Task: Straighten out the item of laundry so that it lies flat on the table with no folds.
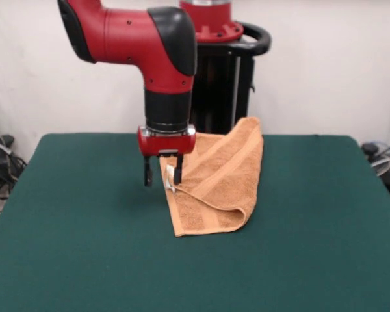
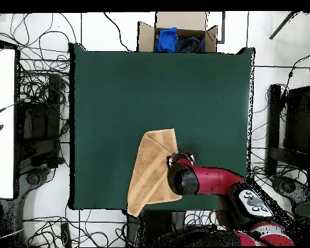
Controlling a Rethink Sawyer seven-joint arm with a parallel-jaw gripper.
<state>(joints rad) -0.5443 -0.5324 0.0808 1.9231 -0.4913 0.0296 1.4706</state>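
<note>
The orange-tan towel point(image 1: 218, 182) lies folded over on itself on the green table point(image 1: 78, 221), right of centre, with one layer doubled along a diagonal fold. Its far corner reaches the table's far edge by the pedestal. A small white tag point(image 1: 170, 177) shows on its left edge. My gripper point(image 1: 162, 175) is low over the table at that left edge, open, with one finger point(image 1: 177, 175) beside the tag and the other off the cloth. In the overhead view the towel point(image 2: 151, 171) runs to the table's point(image 2: 119, 97) robot-side edge, and the gripper point(image 2: 181, 157) is at its right side.
The black pedestal point(image 1: 221, 84) stands behind the towel. Past the table's far side in the overhead view is an open cardboard box point(image 2: 177, 35) with blue and dark items. Cables lie on the floor around the table.
</note>
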